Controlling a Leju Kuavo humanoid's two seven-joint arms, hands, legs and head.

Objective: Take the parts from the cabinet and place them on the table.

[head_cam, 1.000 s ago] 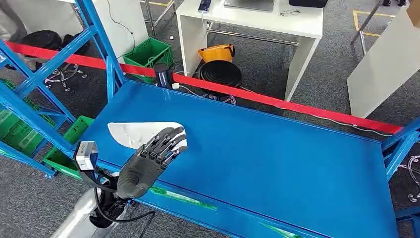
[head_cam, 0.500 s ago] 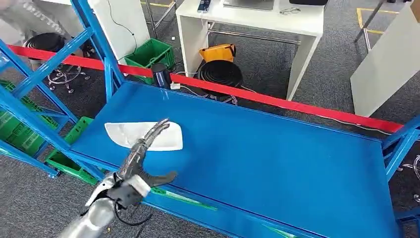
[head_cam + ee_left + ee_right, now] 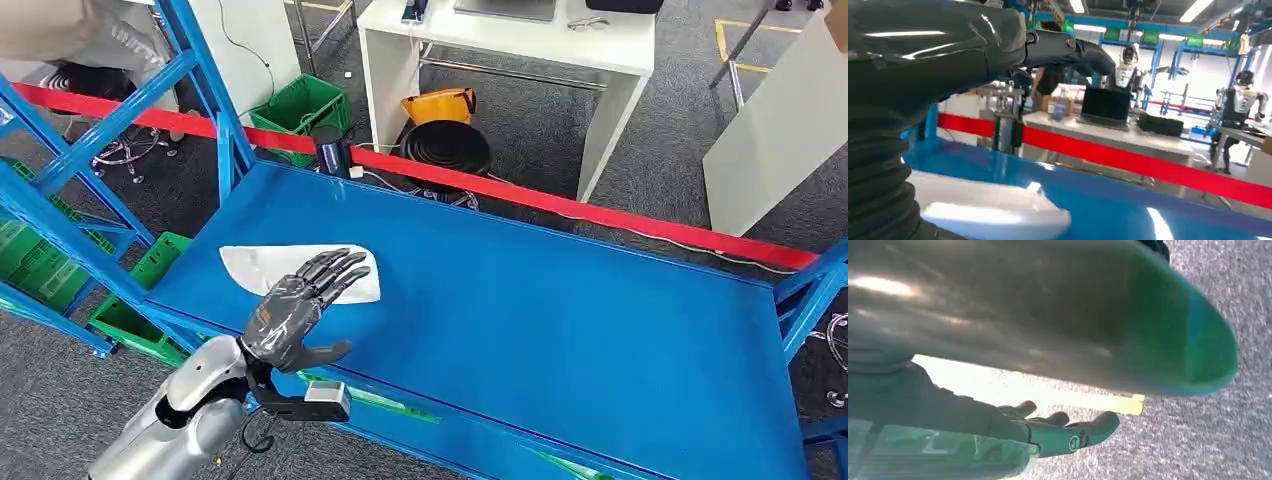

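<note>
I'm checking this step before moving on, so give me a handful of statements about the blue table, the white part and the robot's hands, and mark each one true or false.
1. The white part lies on the blue table. True.
2. The left hand grips the white part and lifts it clear of the table. False: its fingers are spread over the part, which lies flat.
3. A red strip runs along the table's far edge. True.
4. The right hand holds a white part. False: it hangs over the grey floor, holding nothing.
5. The part lies at the table's right end. False: it is near the left end.
</note>
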